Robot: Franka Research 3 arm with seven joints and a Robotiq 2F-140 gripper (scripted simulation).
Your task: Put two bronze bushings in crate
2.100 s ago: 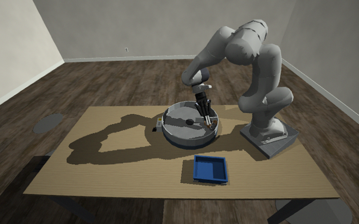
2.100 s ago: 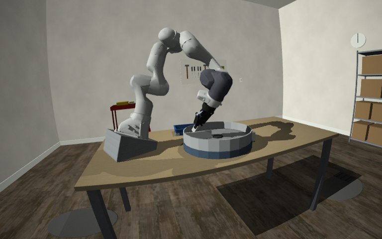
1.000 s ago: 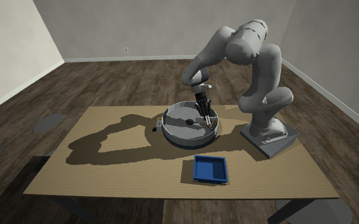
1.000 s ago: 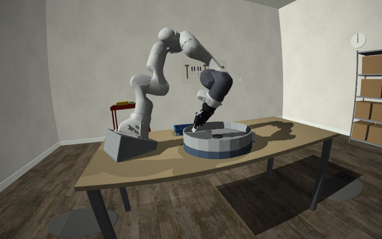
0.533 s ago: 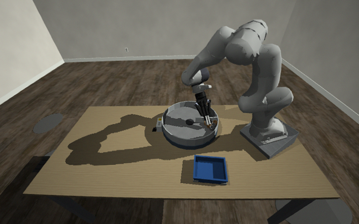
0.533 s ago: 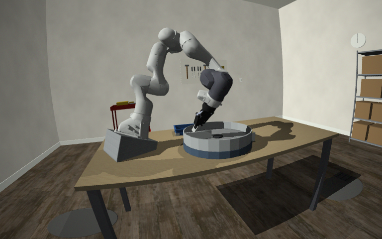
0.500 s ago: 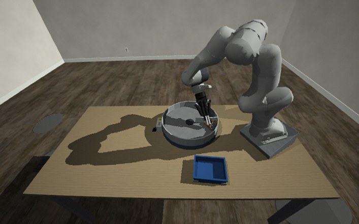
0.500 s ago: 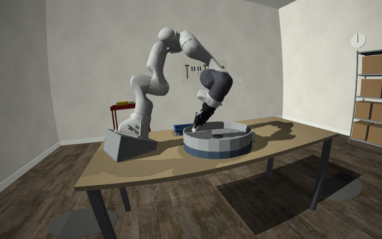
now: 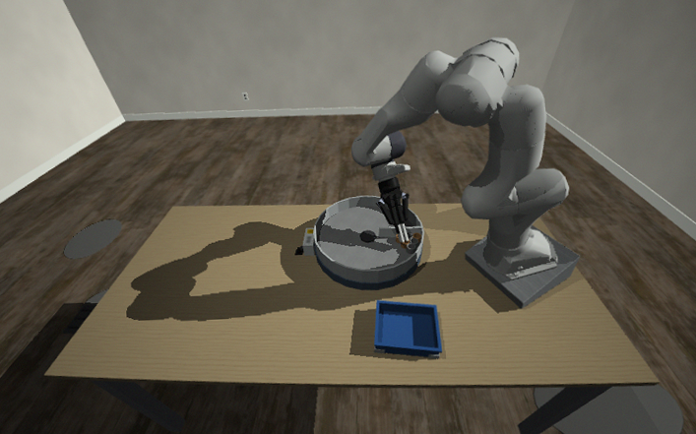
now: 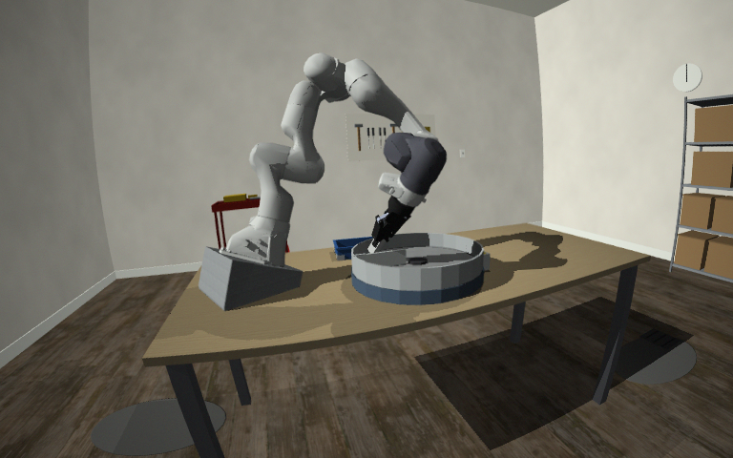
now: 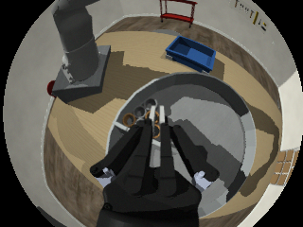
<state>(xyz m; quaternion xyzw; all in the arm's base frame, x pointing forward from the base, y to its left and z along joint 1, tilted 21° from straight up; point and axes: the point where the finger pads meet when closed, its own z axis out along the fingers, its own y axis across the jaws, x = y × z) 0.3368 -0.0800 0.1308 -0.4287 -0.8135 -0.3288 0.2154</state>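
So the gripper point(image 9: 402, 241) point(image 10: 371, 248) point(image 11: 157, 112) is reaching down into the round turning table point(image 9: 370, 272) point(image 10: 417, 279) point(image 11: 251, 134), tilted, with its jaws pretty much closed, just a skinny gap between the tips. Three bronze rings point(image 11: 124, 116) show in the wrist view, all on the turning table: two right by the fingertips, partly hidden, the third off to the side near the rim. A couple of grey rings point(image 11: 135, 112) sit in the same bunch. Blue crate point(image 9: 407, 351) point(image 10: 351, 240) point(image 11: 189, 62) is on the wooden table point(image 9: 227, 351) point(image 10: 345, 323) point(image 11: 133, 73), near the turning table but apart from it
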